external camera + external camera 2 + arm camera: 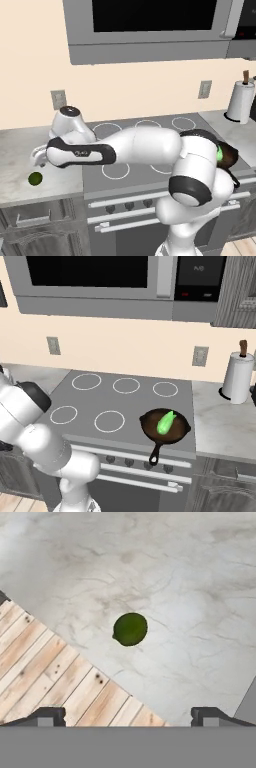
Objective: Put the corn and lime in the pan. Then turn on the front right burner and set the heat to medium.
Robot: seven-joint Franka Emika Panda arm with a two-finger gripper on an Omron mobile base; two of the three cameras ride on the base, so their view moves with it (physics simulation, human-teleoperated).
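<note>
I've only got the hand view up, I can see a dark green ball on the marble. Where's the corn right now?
Observer: The corn already lies in the pan, seen from the right base view.
Operator: And where's that pan sitting?
Observer: On the front right burner of the stove, handle pointing toward the front edge.
Operator: Which side of the stove is the lime on?
Observer: The lime rests on the counter left of the stove, near its front edge, with the open gripper above it, not touching.
</note>
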